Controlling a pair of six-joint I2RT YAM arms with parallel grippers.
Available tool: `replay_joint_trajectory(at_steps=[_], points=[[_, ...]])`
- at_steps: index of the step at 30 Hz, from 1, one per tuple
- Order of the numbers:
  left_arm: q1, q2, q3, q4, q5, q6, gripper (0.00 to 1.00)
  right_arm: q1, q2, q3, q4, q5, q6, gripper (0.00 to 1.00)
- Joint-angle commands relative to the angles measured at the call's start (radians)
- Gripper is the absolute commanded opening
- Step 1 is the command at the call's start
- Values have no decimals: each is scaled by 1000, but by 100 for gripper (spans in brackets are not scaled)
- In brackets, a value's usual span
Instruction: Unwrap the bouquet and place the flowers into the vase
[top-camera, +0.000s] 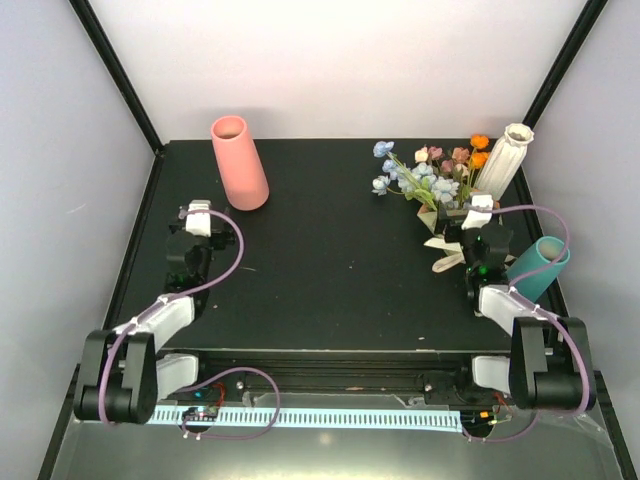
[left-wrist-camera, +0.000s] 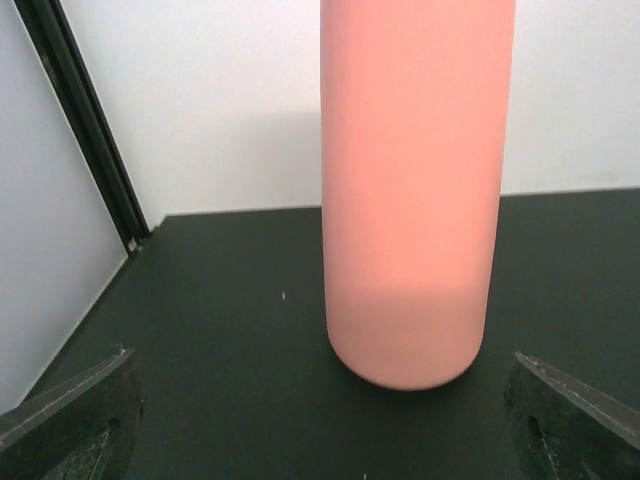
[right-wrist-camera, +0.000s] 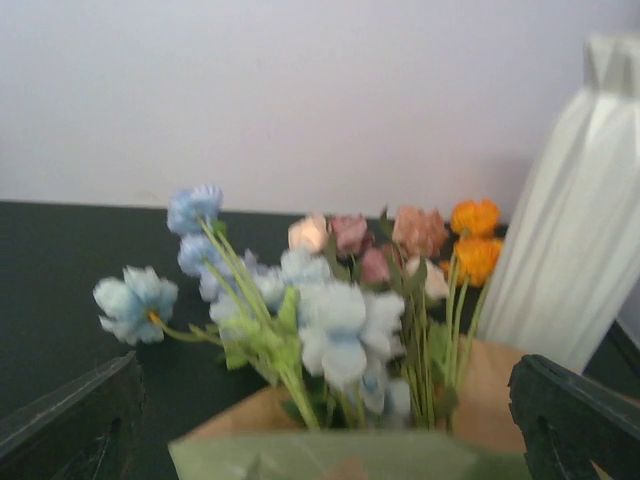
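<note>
Right wrist: bouquet blue, pink, orange blooms, peach paper.

The bench is matte black. The flowers are blue, pale pink, dusky red, peach and orange on green stems. Their paper is olive outside and peach inside. The ribbed vase is white. The pink cylinder and the teal cylinder are plain.
</note>
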Motion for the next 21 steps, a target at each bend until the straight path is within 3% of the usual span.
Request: replay_joint_trajectory(at_steps=[1,11,15,19,21], points=[[3,-115,69,-241,12,-37,99,20,-68,87,-159,-36,-15,100],[4,-348,198,-747,-62,-189,99,153,-87,253,-361,42,32,100],[4,-412,293,-956,-79,-237,99,227,-55,407,-528,87,106,100],[4,-422,415,-1209,25,-259,99,287,-35,500,-599,122,126,100],[4,-416,455,-1289,106,-260,99,289,-22,559,-666,192,243,100]])
